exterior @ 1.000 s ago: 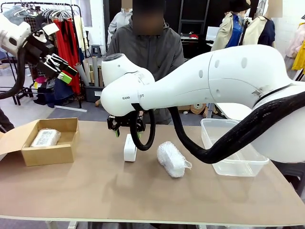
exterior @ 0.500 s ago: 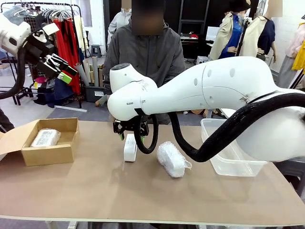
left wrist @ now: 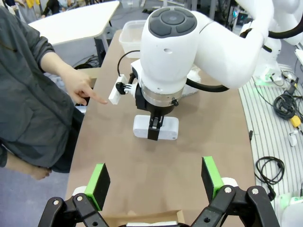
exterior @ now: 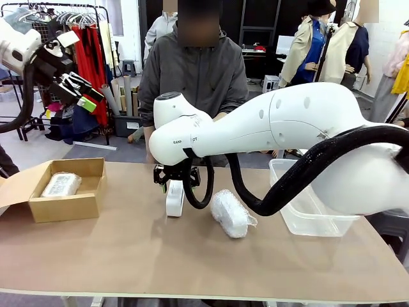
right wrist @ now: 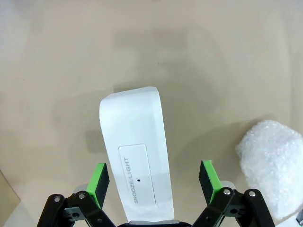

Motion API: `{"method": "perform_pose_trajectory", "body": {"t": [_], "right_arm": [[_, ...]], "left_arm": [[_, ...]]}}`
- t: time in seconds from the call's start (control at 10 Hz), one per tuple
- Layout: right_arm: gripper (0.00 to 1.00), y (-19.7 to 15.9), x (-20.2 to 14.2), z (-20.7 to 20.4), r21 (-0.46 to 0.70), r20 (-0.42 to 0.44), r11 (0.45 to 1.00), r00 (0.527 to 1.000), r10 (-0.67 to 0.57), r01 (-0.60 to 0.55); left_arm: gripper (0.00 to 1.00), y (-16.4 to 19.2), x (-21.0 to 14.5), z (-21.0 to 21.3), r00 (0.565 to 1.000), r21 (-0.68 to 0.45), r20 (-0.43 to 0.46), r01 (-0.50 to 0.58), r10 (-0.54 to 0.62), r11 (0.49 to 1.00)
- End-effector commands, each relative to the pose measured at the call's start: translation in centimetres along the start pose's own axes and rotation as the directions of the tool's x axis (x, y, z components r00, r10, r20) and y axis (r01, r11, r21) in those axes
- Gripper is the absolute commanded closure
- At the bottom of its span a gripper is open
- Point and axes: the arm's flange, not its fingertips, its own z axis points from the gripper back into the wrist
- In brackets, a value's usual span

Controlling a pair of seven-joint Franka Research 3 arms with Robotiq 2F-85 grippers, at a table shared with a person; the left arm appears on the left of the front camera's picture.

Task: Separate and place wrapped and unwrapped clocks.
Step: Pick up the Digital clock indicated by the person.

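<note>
Right claw (exterior: 174,183): fingers spread wide, pinching nothing. Bare white clock (right wrist: 135,142) directly beneath claw, upright on table (exterior: 128,256), snooze-button top facing up at claw. Clock's long axis runs along gap between green pads (right wrist: 100,182), so pads face its broad sides. Clock sits off-centre, closer to one pad. Judgement: straight drop and squeeze should serve, no wrist turn. Bubble-wrapped clock (exterior: 230,213) near, off to one side, outside fingers. Left claw (left wrist: 156,177): spread, empty, high, well apart from clock. Right arm far nearer.
</note>
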Motion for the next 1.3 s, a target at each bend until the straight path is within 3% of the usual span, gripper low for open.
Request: {"method": "perform_pose_trajectory", "body": {"t": [0.0, 0.3, 0.4, 0.9, 1.2], "right_arm": [[0.0, 0.6, 0.9, -0.4, 0.024, -0.039, 1.0, 0.999, 0.009, -0.008], [0.0, 0.4, 1.0, -1.4, 0.033, -0.044, 0.999, 0.999, 0.023, -0.022], [0.0, 0.1, 0.7, -1.2, 0.114, -0.018, 0.986, 0.992, 0.125, -0.122], [0.97, 0.0, 0.6, -1.5, 0.123, -0.016, 0.983, 0.99, 0.141, -0.138], [1.0, -0.2, 0.6, -0.7, 0.108, -0.002, 0.985, 0.991, 0.137, -0.136]], "left_arm": [[0.0, -0.1, 0.0, 0.1, 1.0, -0.006, 0.004, 0.007, -0.007, 1.0], [0.0, -0.1, 0.0, 0.1, 1.0, -0.006, 0.004, 0.007, -0.007, 1.0], [0.0, -0.1, 0.0, 0.1, 1.0, -0.006, 0.004, 0.007, -0.007, 1.0], [0.0, -0.1, 0.0, 0.1, 1.0, -0.006, 0.004, 0.007, -0.007, 1.0], [0.0, -0.1, 0.0, 0.1, 1.0, -0.006, 0.004, 0.007, -0.007, 1.0]]}}
